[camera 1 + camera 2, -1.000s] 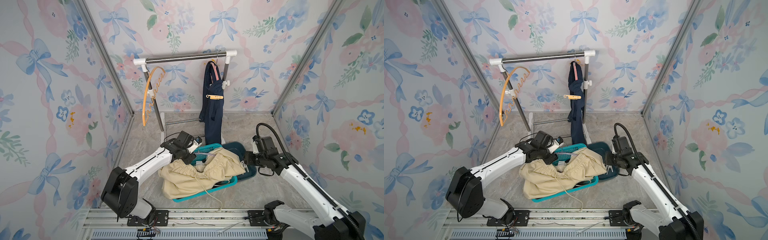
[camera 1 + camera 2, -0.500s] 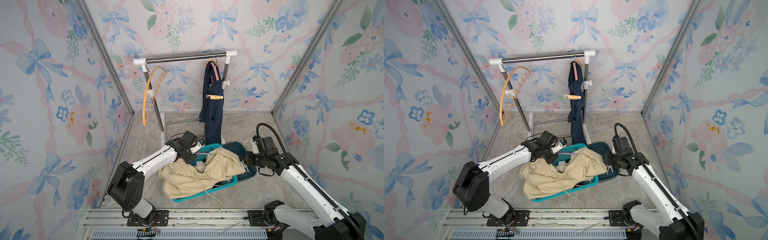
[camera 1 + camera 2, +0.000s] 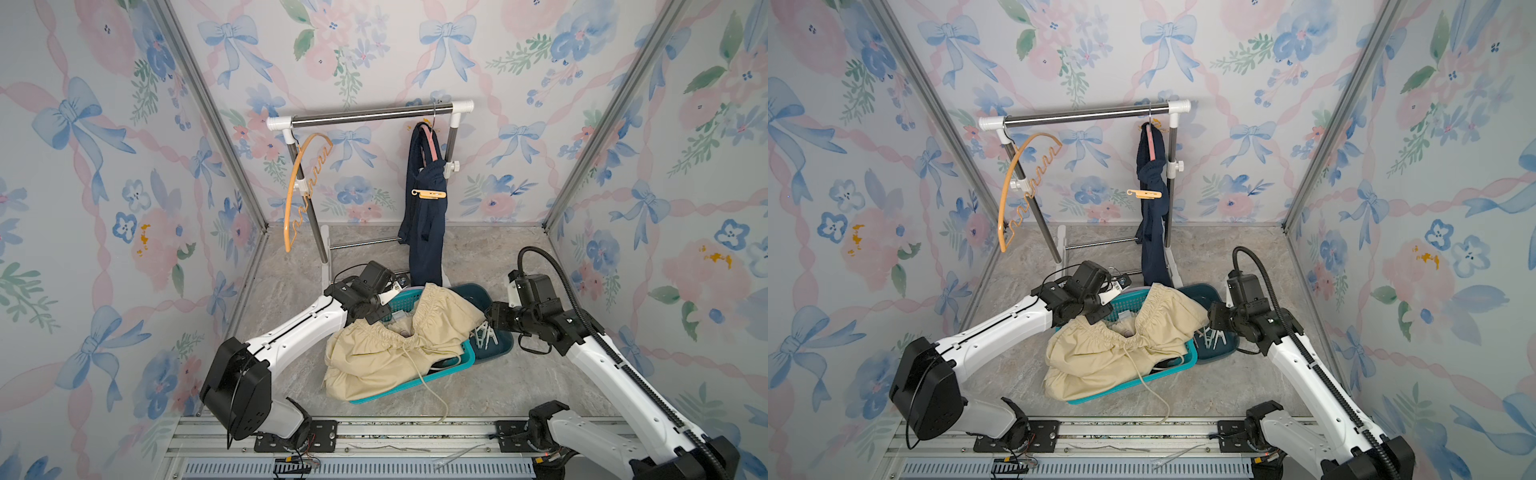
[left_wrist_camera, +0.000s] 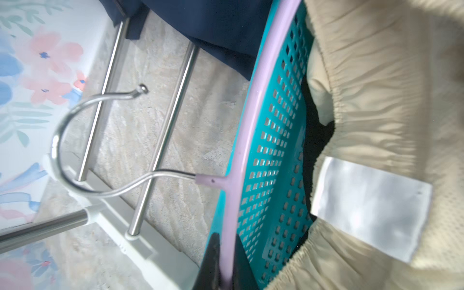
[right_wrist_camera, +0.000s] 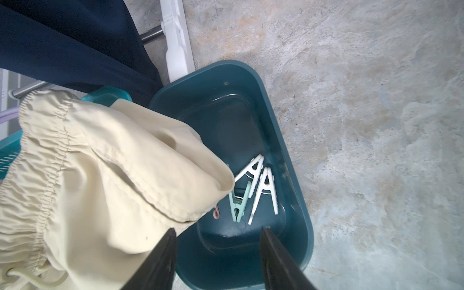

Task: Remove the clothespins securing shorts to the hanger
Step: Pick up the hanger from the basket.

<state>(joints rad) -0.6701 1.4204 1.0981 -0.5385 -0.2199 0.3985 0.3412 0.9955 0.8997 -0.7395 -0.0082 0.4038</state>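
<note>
Clamping our left tool (image 4: 227, 261) on the lilac hanger (image 4: 247, 125) along the teal basket (image 4: 278, 155) rim, we hold our right tool (image 5: 218, 231) apart over clothespins (image 5: 266, 177) in the dark bin (image 5: 251, 120)

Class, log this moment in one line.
left gripper: shut on lilac plastic hanger | right gripper: open at dark teal bin | navy shorts: orange plastic clothespin attached

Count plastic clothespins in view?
5: two white clothespins, a mint green one and a partly hidden reddish-pink one in the dark teal tub; an orange one clipped on the navy shorts. Cream shorts may hide more.
</note>
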